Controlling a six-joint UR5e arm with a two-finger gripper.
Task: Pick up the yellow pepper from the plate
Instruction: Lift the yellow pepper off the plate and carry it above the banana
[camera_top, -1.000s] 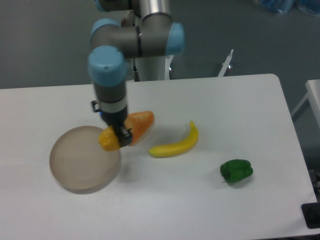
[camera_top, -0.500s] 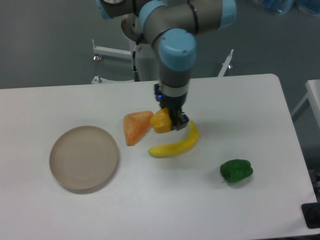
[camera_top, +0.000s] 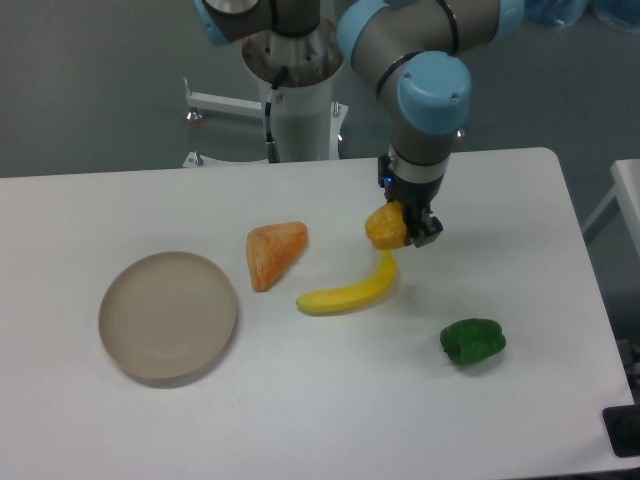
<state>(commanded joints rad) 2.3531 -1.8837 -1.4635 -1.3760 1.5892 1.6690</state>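
Observation:
My gripper (camera_top: 408, 228) is shut on the yellow pepper (camera_top: 385, 227), a small blocky yellow-orange piece, and holds it above the table just over the upper end of the banana. The plate (camera_top: 168, 316), a round beige-tan dish, lies at the left of the table with nothing in it, far from the gripper.
A yellow banana (camera_top: 352, 289) lies under and left of the gripper. An orange wedge-shaped piece (camera_top: 273, 253) lies between the plate and the banana. A green pepper (camera_top: 472, 341) sits at the lower right. The arm's base stands behind the table's far edge.
The gripper has carried the yellow pepper to the right, from the plate's right rim, past the orange wedge, to above the banana's upper end. The plate is left empty.

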